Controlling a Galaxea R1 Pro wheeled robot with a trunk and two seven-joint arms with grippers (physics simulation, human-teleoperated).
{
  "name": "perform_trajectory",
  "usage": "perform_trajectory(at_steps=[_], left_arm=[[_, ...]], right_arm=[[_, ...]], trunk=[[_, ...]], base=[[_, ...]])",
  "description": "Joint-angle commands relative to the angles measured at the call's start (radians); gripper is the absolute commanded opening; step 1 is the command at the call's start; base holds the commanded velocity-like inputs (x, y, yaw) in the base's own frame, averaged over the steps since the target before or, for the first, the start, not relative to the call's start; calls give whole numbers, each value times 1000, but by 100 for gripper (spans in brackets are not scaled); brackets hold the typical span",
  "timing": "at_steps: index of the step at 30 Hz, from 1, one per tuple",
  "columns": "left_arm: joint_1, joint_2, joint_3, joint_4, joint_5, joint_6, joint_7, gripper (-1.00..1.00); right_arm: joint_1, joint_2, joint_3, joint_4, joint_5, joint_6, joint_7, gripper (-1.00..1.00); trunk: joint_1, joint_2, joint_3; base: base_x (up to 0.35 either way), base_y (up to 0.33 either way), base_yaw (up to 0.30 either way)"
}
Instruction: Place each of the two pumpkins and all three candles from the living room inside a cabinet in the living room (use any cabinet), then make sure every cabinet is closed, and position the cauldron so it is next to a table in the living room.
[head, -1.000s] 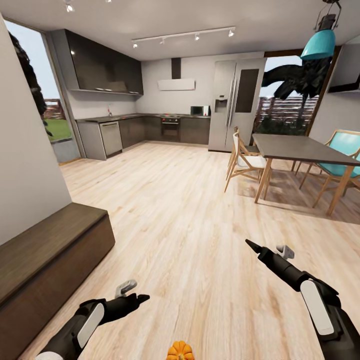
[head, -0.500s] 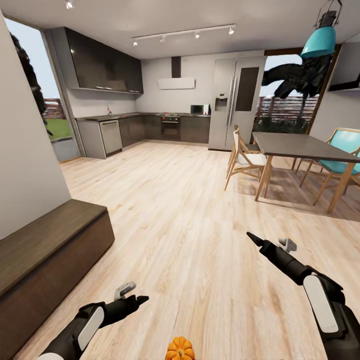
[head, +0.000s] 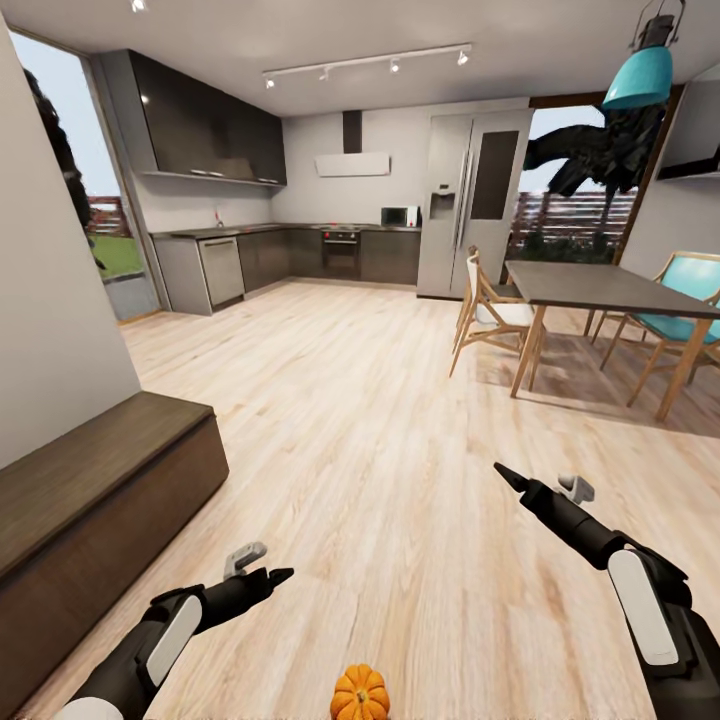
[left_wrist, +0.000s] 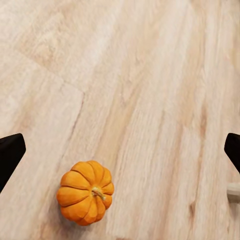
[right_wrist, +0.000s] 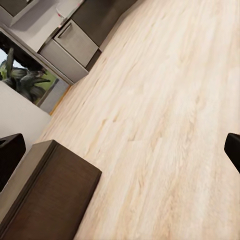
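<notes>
A: From the head view, any containers?

B: One cabinet (head: 95, 500), long, low and dark brown, against the wall on the robot's left. Its front looks shut, so what is inside cannot be told, and its near end is cut off by the picture's edge. The top is bare wood.

A: And the pumpkin?

B: One pumpkin (head: 360, 693) sits on the floor (head: 380, 420) at the very bottom of the view, between the two arms, its lower part cut off. The left claw (head: 275, 577) hangs over the floor just left of it; the right claw (head: 505, 475) is well apart on the other side. Both look pointed from here, but whether they are spread is hard to make out.

A: Further back?

B: One dining worktop (head: 610, 290) with wooden chairs around it, some cut off at the right edge. A grey kitchen with a tall fridge (head: 470, 205) lies behind.

A: The left wrist view?

B: The same pumpkin (left_wrist: 85, 192), whole, stem up, on the floor planks. The two dark fingertips (left_wrist: 10, 157) stand at opposite edges, spread wide and holding nothing.

A: Right wrist?

B: The cabinet's end (right_wrist: 47, 200) and bare floor. The right claw's fingertips (right_wrist: 9, 152) also sit at the far edges, spread and empty.
</notes>
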Motion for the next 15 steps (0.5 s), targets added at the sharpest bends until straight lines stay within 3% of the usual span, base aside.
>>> perform_trajectory(at_steps=[1,15], left_arm=[[0,1,-2,-1,6,4,1,100],[0,5,-5,-2,7,4,0,100]], right_arm=[[-1,1,-1,0,-9,8,2,100],[-1,2,2,4,-60,6,3,100]], trunk=[[4,-8,-4],[57,-106,-48]], base=[[0,0,0],[0,0,0]])
